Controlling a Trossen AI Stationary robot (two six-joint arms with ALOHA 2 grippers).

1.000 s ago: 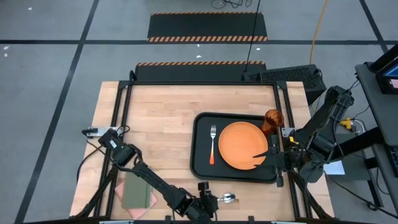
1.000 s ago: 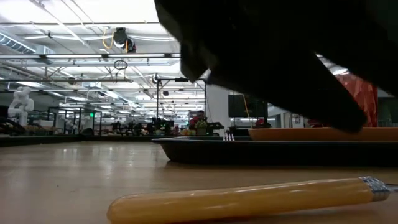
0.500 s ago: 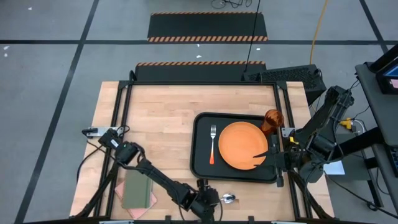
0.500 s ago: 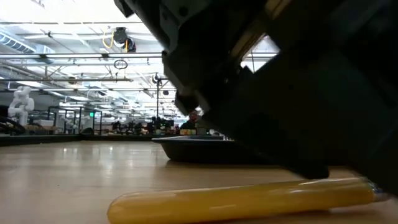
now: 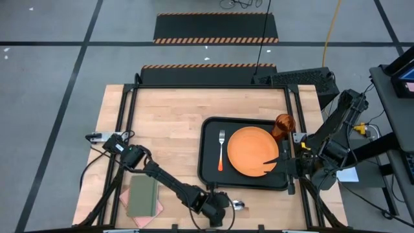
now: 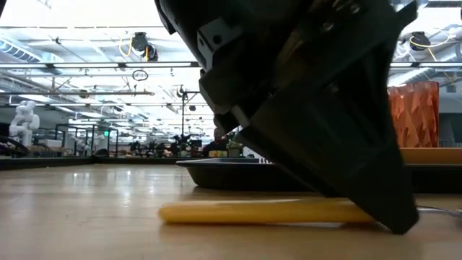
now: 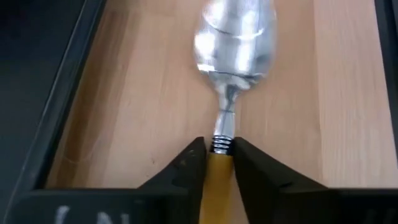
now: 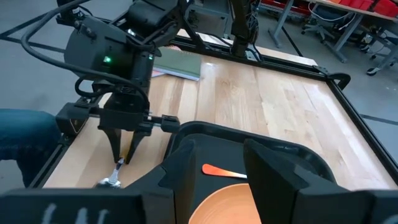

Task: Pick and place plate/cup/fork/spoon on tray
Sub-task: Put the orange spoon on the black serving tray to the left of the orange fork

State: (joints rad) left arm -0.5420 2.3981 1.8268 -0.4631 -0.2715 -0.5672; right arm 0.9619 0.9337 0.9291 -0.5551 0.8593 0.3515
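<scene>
Beside tray [image 5: 206, 169], left end effector [image 7: 217, 163] pinches spoon [image 7: 231, 56].

A large robotics lab or workshop is showing here: hazard-striped floor mats [image 5: 216, 29] are lying beyond the far table edge, ceiling strip lights [image 6: 86, 65] are glowing, and what is probably a white robot figure [image 6: 25, 119] is standing far left.

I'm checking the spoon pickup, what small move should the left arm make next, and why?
Probably lift straight up a little. The left gripper has its fingers against both sides of the spoon handle, which lies on the table beside the tray.
</scene>
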